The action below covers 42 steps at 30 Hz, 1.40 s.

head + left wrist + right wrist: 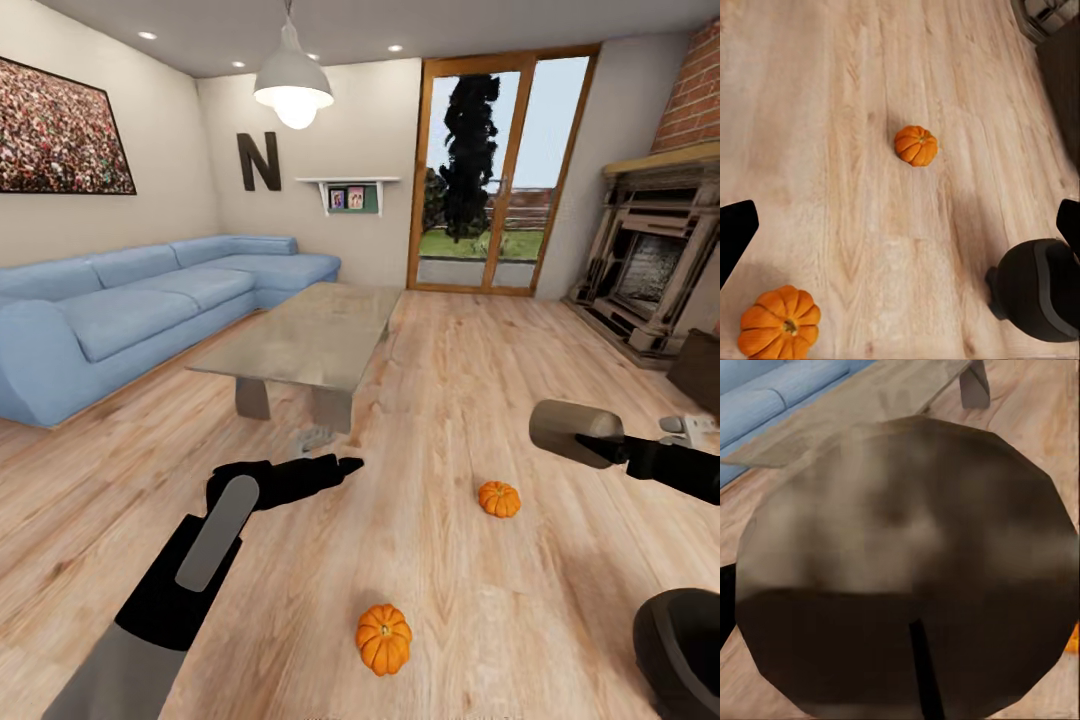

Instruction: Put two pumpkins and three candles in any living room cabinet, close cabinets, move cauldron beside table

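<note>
My right gripper [612,447] is shut on a taupe candle [572,431], held in the air over the floor at the right. In the right wrist view the candle [907,555] looms close, with its dark wick showing. Two orange pumpkins lie on the wood floor, one farther out [499,498] and one nearer [383,638]. My left gripper [325,470] hangs open above the floor, left of both. Between its fingers [736,232] I see the far pumpkin [916,145], the near pumpkin [780,321] and the black cauldron [1039,289]. The cauldron [685,650] stands at the lower right.
A glass-topped coffee table [310,335] stands ahead. A blue sofa [140,310] lines the left wall. The carved fireplace [655,265] and a dark brown unit [700,372] are at the right.
</note>
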Available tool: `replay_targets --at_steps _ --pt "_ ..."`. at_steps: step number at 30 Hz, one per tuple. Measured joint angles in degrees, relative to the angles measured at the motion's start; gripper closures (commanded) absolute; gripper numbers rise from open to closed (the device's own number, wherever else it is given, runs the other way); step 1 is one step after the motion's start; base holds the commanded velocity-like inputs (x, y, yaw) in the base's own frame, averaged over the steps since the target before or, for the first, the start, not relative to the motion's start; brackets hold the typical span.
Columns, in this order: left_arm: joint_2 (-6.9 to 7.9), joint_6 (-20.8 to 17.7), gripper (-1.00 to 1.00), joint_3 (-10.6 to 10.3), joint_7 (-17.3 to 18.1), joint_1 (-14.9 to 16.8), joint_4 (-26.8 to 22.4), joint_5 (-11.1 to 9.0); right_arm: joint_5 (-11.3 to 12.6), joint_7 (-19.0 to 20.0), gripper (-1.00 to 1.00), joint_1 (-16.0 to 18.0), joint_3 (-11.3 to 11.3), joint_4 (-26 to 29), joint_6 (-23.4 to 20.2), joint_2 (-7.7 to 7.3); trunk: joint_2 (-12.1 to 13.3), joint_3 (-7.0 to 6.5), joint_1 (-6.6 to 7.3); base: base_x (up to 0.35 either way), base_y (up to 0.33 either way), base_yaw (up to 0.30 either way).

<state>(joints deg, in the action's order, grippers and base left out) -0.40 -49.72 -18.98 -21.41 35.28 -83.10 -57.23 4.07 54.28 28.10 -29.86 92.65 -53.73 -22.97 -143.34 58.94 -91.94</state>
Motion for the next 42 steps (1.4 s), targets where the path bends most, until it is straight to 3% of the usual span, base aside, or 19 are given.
replay_targets --at_steps 12,20,42 --pt "-0.06 0.03 -1.00 -0.86 0.22 0.00 -0.05 -0.03 -0.06 -7.44 1.00 -0.04 0.21 -0.01 0.55 0.41 0.00 0.00 0.01 -0.066 -0.340 -0.277" --pt "-0.06 0.26 -1.00 -2.97 -0.06 0.00 -0.04 0.01 -0.04 -8.25 1.00 -0.11 0.23 -0.01 0.81 0.48 0.00 0.00 0.01 -0.009 -0.348 -0.257" --pt "-0.03 0.58 -1.00 -3.24 -0.05 -0.24 -0.46 -0.01 -0.01 -8.22 1.00 -0.44 0.30 -0.01 1.20 0.47 0.00 0.00 0.01 0.018 -0.350 -0.060"
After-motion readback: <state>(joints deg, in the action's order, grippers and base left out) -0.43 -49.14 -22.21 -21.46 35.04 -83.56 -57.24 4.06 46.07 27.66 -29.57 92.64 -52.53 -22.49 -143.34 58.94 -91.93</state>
